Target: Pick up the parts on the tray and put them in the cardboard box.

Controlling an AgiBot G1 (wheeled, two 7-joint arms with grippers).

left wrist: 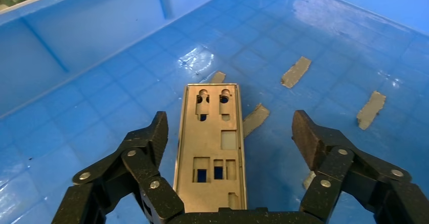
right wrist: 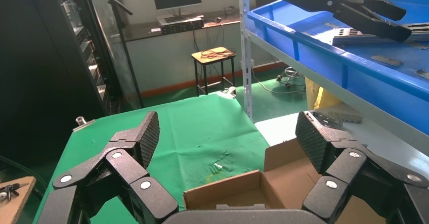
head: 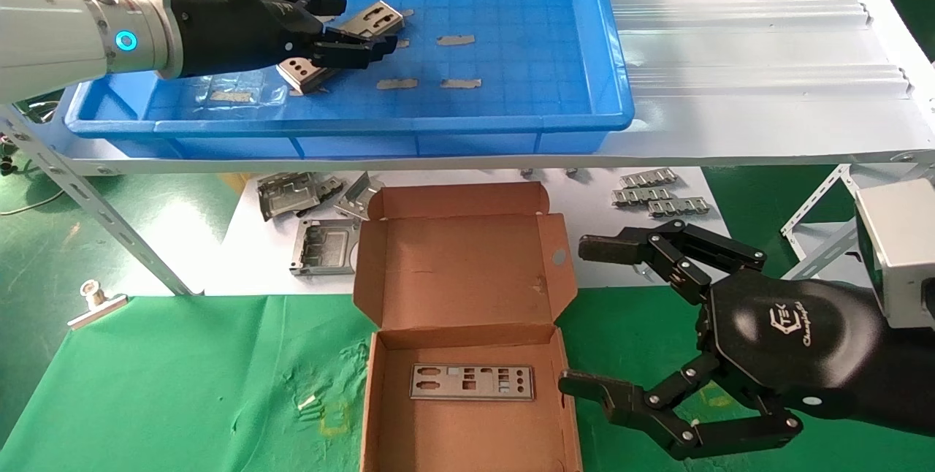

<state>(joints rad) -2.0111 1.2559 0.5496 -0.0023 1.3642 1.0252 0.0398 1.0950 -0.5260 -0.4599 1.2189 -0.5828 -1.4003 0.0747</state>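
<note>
On the head view I see my left gripper (head: 349,25) over the large bright blue plastic tray (head: 610,70), fingers spread on either side of a long silver-grey punched metal plate (head: 380,17) lying on the tray floor among small grey tape strips (head: 455,39). A second punched plate (head: 472,382) lies flat inside the small brown cardboard mailer box (head: 467,278). My right gripper (head: 584,318) hangs open beside the box.

Left wrist view: the plate (left wrist: 212,148) sits between the open fingers (left wrist: 157,135), neither pad touching it.

Right wrist view: the right gripper (right wrist: 227,138) gapes wide, holding nothing, above the box (right wrist: 230,196).
</note>
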